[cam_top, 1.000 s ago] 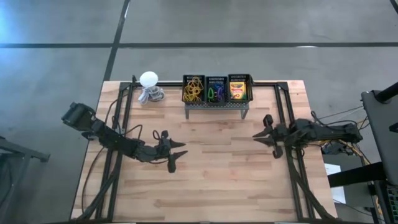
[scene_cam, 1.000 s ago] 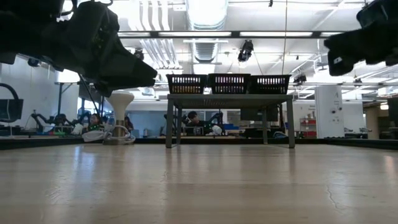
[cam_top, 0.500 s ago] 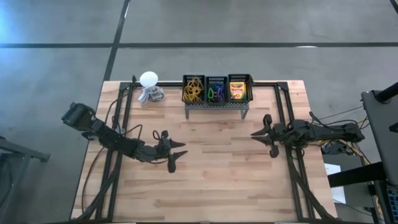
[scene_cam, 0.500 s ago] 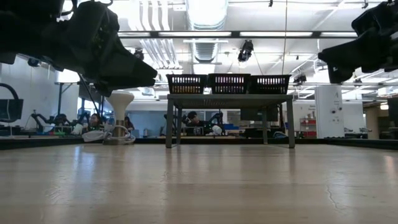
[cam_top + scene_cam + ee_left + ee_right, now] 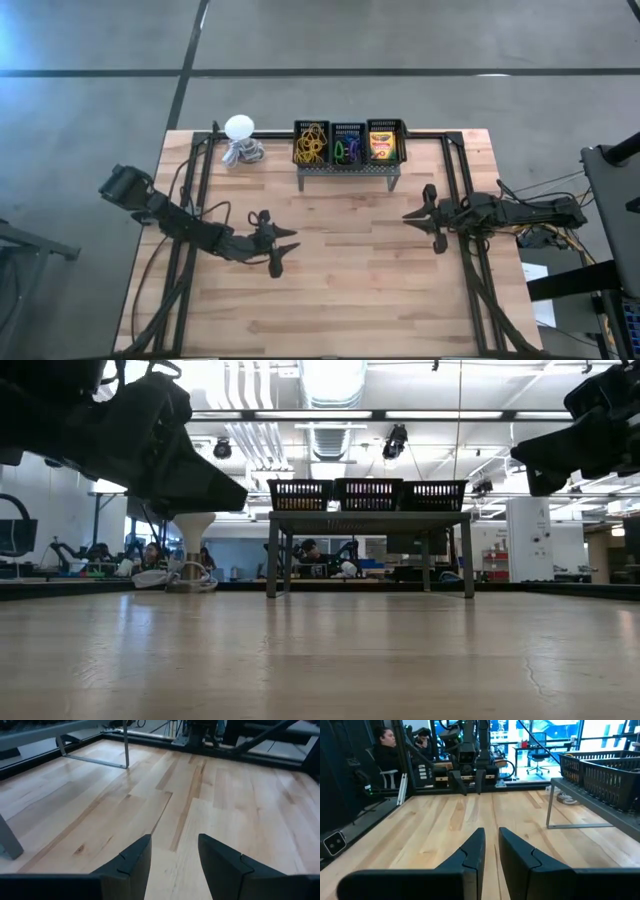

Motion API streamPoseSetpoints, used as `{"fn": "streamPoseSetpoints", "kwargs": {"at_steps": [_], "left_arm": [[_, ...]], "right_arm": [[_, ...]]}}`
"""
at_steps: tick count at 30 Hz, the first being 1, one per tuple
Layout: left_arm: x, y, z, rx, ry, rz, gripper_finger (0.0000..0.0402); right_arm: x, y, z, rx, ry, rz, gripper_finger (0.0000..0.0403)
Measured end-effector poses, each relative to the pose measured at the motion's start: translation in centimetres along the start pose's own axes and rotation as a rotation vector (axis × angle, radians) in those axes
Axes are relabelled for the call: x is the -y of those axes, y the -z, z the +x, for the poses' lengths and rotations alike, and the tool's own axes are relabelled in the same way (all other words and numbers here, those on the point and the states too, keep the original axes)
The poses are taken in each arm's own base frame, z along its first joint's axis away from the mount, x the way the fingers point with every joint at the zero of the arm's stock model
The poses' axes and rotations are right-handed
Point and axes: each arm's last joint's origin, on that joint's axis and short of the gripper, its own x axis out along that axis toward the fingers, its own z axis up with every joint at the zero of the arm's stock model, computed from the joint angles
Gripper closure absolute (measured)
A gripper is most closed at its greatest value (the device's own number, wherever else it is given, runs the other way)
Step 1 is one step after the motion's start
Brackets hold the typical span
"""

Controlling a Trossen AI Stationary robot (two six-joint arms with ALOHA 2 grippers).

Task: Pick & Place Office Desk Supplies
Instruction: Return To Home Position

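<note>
The counter (image 5: pixel 350 295) is made of pale wood planks and stands on a grey concrete floor (image 5: pixel 400 40). In the low view, a big workshop room with long ceiling lights lies behind it, and people sit there far away.

At the back of the counter a grey perforated stand (image 5: pixel 348 171) carries three black bins (image 5: pixel 348 126) in a row. The left bin holds yellow rubber bands (image 5: pixel 311 147), the middle one holds small purple and green rings (image 5: pixel 347 151), and the right one holds a yellow-and-green crayon box (image 5: pixel 382 147). A white ball-shaped object (image 5: pixel 239 126) stands left of the stand.

The left gripper (image 5: pixel 296 247) hovers over the left middle of the counter. Its jaws are moderately wide and hold nothing. The right gripper (image 5: pixel 408 215) hovers over the right side. Its jaws are narrow, with only a thin slit between them, and they are empty.
</note>
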Motion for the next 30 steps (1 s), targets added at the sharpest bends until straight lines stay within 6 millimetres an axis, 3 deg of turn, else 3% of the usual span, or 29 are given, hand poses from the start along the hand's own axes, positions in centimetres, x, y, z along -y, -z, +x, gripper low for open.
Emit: {"fn": "streamPoseSetpoints", "kwargs": {"at_steps": [5,9,16,19,25,30], "left_arm": [[-0.2,0.4,-0.1,-0.047,-0.009,0.034,0.0236],[-1.3,-0.3,-2.0,-0.031,0.035,-0.063,0.0236],[-5.5,-3.3,-7.6,0.453,0.094,-0.140,0.0236],[-7.0,-3.3,-9.7,0.584,0.225,-0.065,0.0236],[-8.1,-3.4,-10.5,0.620,0.498,0.278,0.0236],[-9.1,-2.8,-10.6,0.533,0.460,0.242,0.0236]], "right_arm": [[0.0,0.0,0.0,0.000,-0.001,0.000,0.0351],[0.0,0.0,0.0,0.000,-0.002,0.000,0.0351],[0.0,0.0,0.0,-0.003,-0.002,-0.001,0.0351],[0.0,0.1,0.0,-0.008,-0.001,-0.001,0.0351],[0.0,0.1,0.0,-0.007,-0.001,-0.005,0.0351],[0.0,0.1,0.0,-0.007,-0.001,-0.005,0.0351]]}}
